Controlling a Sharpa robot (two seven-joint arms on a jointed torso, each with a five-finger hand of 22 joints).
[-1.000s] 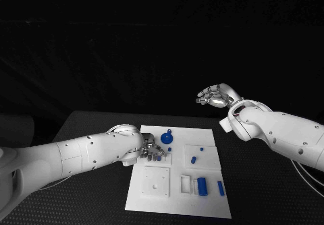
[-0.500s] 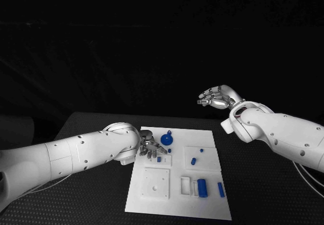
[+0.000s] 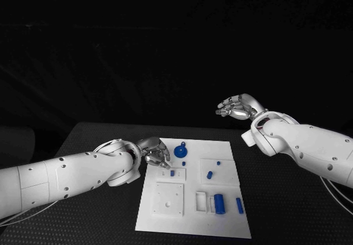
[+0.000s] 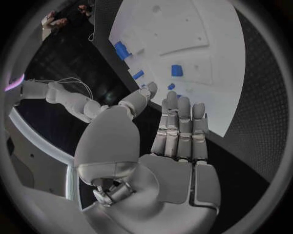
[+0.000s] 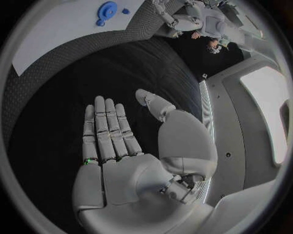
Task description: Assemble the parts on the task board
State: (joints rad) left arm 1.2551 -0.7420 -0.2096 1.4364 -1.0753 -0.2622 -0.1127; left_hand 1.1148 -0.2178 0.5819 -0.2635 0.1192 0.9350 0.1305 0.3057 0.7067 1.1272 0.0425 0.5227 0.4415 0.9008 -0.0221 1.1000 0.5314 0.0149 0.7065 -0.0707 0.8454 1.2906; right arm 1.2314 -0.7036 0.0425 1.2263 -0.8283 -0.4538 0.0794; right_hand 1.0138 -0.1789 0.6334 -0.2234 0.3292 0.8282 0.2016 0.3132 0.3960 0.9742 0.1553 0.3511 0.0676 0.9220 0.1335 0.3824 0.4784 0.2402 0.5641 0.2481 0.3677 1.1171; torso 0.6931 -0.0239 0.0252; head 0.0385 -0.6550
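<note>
The white task board (image 3: 193, 224) lies in the middle of the black table. On it are a round blue disc part (image 3: 181, 151), a small blue block (image 3: 172, 173), three more small blue pieces (image 3: 209, 174), a blue cylinder (image 3: 219, 203) and a blue bar (image 3: 240, 205). My left hand (image 3: 154, 153) hovers at the board's left edge, beside the disc part, holding nothing. In the left wrist view its fingers (image 4: 178, 122) are straight above the board (image 4: 201, 29). My right hand (image 3: 236, 107) is raised off the board's far right corner, its palm (image 5: 116, 146) flat and empty.
Black table (image 3: 103, 135) surrounds the board on all sides. The right wrist view shows the board's corner (image 5: 55, 29) with the blue disc part (image 5: 107, 9) far from the hand. A square white recessed plate (image 3: 169, 198) lies on the board's near left.
My left hand has drawn back from over the small blue block toward the board's left far edge, uncovering the block. The right hand has barely moved.
</note>
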